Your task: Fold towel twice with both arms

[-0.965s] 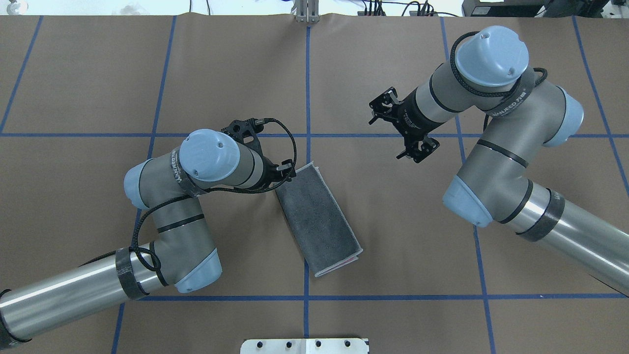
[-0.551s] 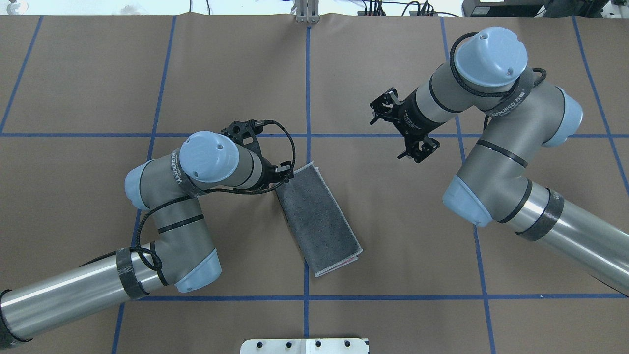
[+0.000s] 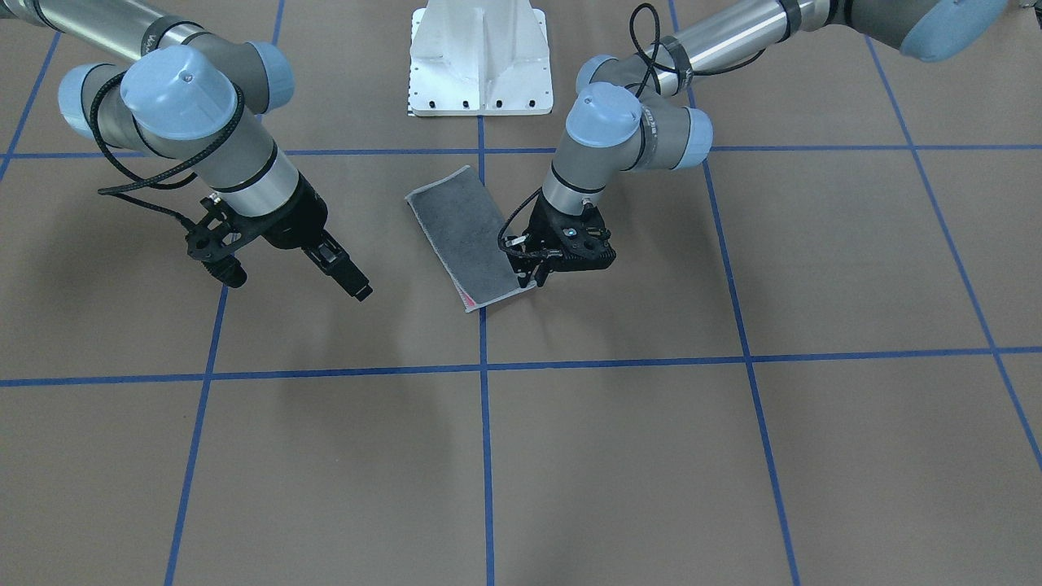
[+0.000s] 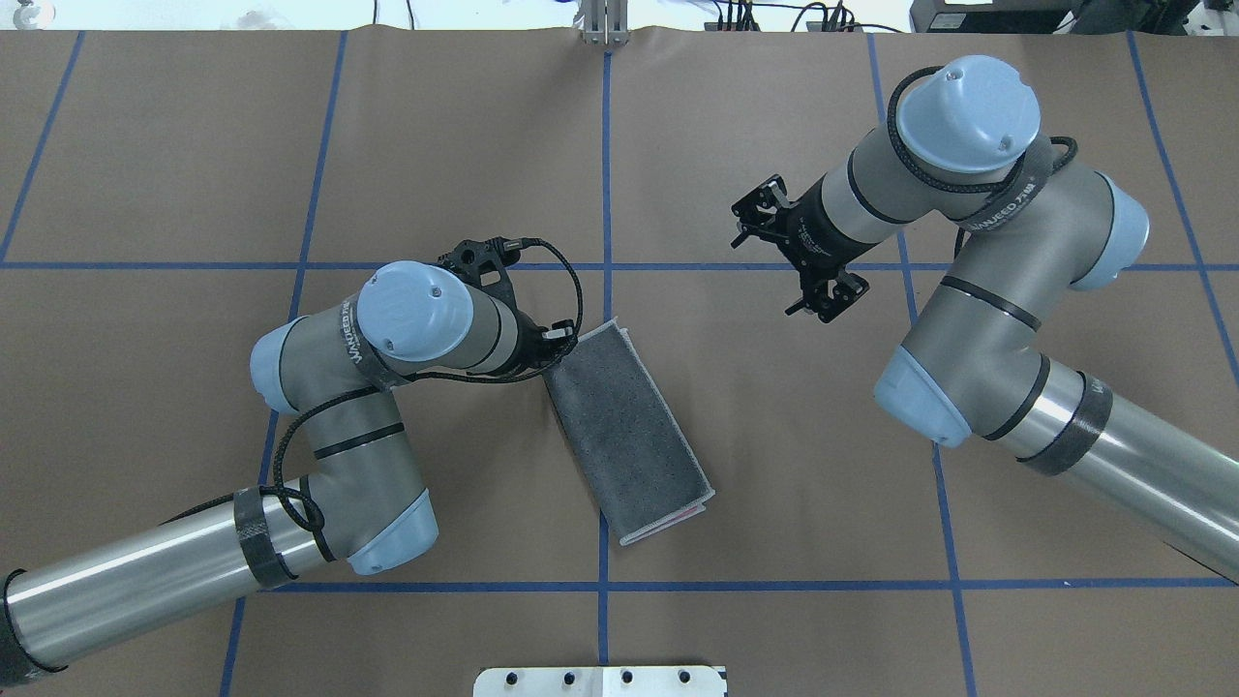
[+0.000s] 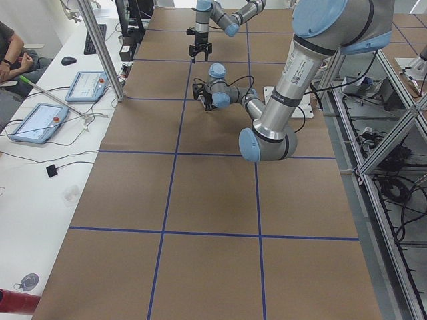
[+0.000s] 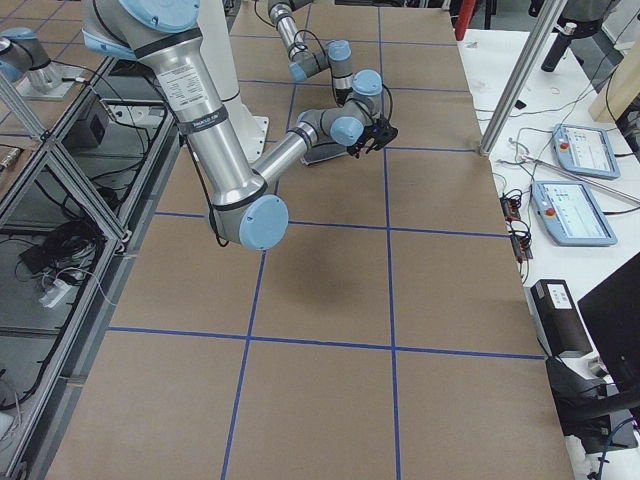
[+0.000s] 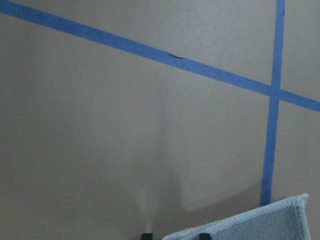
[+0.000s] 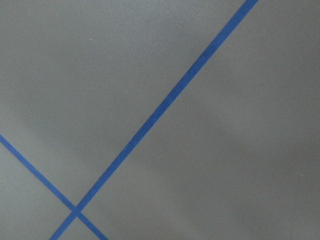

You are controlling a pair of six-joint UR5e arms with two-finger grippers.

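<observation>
The towel [image 4: 627, 436] lies folded in half near the table's middle, a slanted strip with its dark grey face up, a pale border and a sliver of pink at its near end; it also shows in the front view [image 3: 468, 236]. My left gripper [image 3: 529, 275] is low at the towel's far left corner. In the left wrist view its fingertips [image 7: 202, 234] stand apart astride the towel's corner [image 7: 260, 222]. My right gripper [image 3: 295, 268] hangs open and empty above bare paper, well to the towel's right [image 4: 789, 254].
Brown paper with a blue tape grid [image 4: 606, 194] covers the table. The white pedestal base [image 3: 480, 57] stands at the robot's edge. A metal post [image 4: 605, 24] stands at the far edge. Tablets [image 5: 33, 123] and a seated person [image 5: 10, 60] are beside the table.
My left arm has shifted slightly at the towel's corner. My right gripper has hardly moved. The towel has not moved.
</observation>
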